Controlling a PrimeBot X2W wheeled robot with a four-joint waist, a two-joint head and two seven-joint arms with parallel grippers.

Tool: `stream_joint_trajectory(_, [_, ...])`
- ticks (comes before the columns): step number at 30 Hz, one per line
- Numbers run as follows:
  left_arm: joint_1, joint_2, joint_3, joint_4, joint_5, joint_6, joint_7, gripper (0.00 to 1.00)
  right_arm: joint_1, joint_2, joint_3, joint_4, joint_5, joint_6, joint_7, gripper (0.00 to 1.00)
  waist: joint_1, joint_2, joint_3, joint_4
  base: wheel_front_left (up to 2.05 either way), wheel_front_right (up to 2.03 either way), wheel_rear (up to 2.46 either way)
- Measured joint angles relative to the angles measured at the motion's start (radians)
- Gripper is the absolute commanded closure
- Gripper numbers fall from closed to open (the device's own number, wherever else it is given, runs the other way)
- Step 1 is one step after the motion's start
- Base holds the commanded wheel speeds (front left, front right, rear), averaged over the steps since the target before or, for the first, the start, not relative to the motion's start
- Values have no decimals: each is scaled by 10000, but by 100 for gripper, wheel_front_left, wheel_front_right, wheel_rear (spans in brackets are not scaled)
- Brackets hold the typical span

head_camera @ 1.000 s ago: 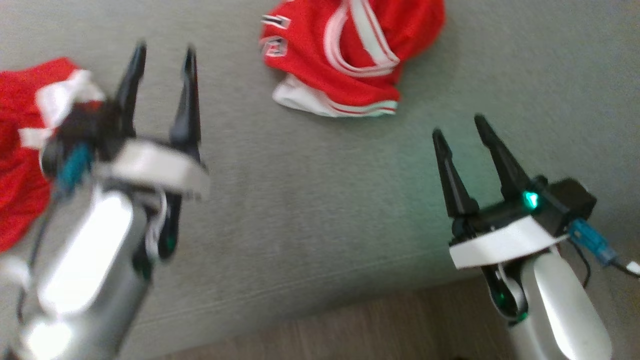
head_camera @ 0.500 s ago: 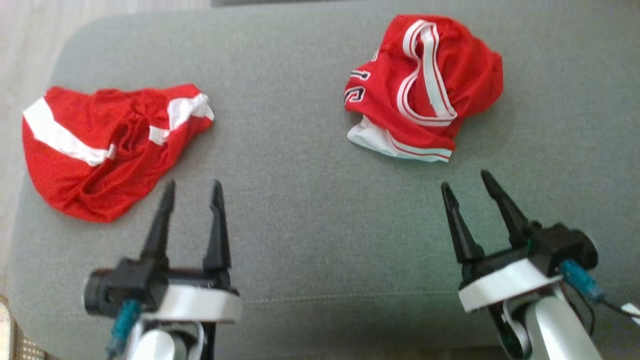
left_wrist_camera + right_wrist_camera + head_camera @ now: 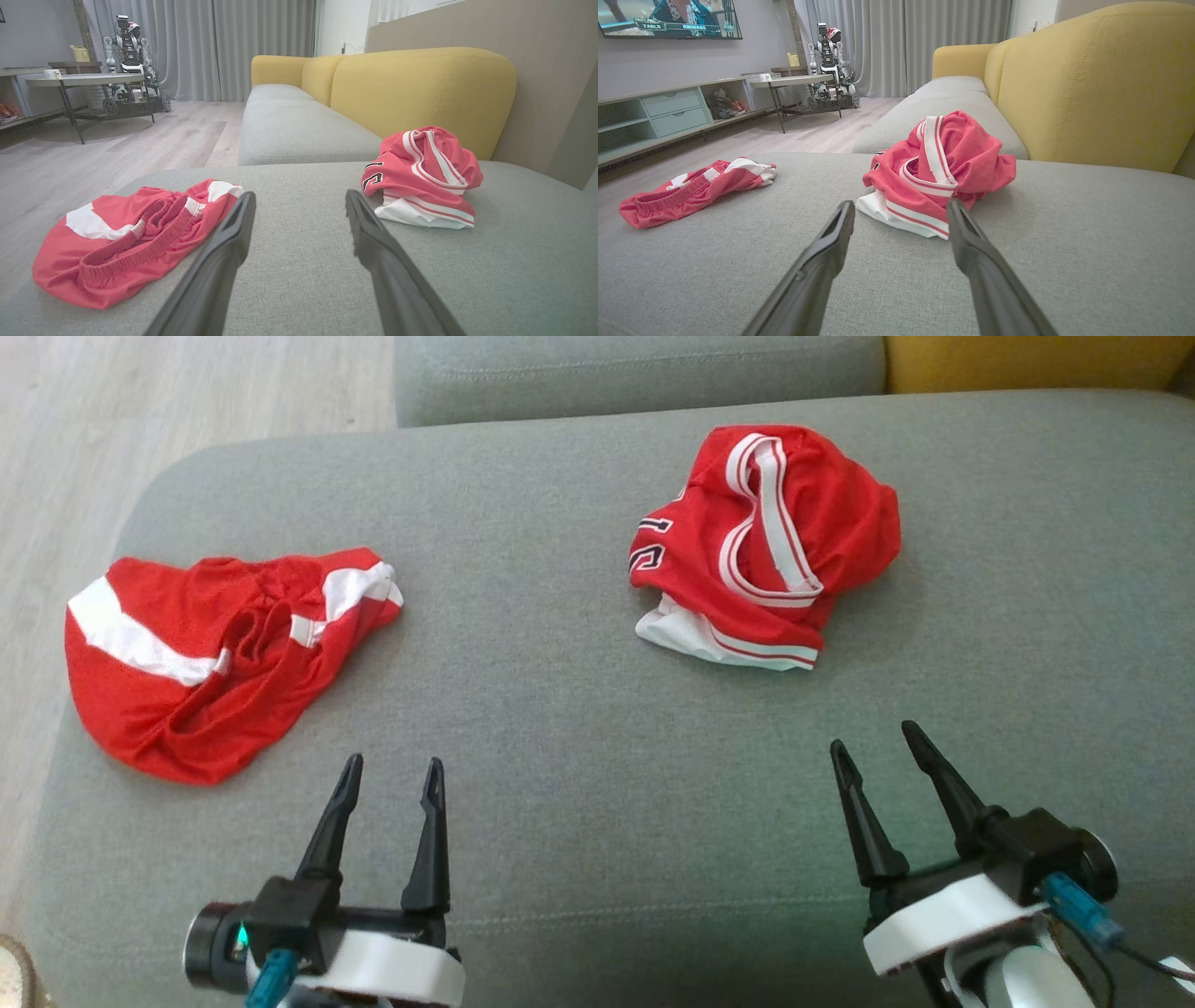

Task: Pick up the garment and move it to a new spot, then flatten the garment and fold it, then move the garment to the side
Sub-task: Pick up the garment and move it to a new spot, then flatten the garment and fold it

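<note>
Both grippers are held low over a grey sofa seat (image 3: 579, 756), with their fingers pointed away from the robot. The left gripper (image 3: 394, 763) is spread wide and nothing is held between its fingers. The right gripper (image 3: 872, 735) is likewise spread wide and empty.

Two red garments are laid on the seat. A crumpled red jersey (image 3: 747, 541), with white-trimmed openings, dark numerals and a white hem, is found ahead of the right gripper and slightly to its left, near its fingertips but clear of them. In the right wrist view its white hem is seen just beyond the gap between the fingers. From the left gripper it lies ahead and well to the right.

A bunched pair of red shorts (image 3: 205, 681), with white bands and a gathered waistband, is found ahead and to the left of the left gripper, apart from its fingertips. It lies well to the left of the right gripper. The two garments are set well apart. Which of them is meant by the task cannot be told. A yellow backrest (image 3: 420, 84) is seen beyond the jersey.
</note>
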Motion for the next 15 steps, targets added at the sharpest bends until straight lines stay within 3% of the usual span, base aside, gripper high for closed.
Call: stream_joint_trajectory(15, [211,-25,-13,123,194,-215,0,0,162,6,-79,-8,4,0,0,0,0,0,-149,-74,0,0,0])
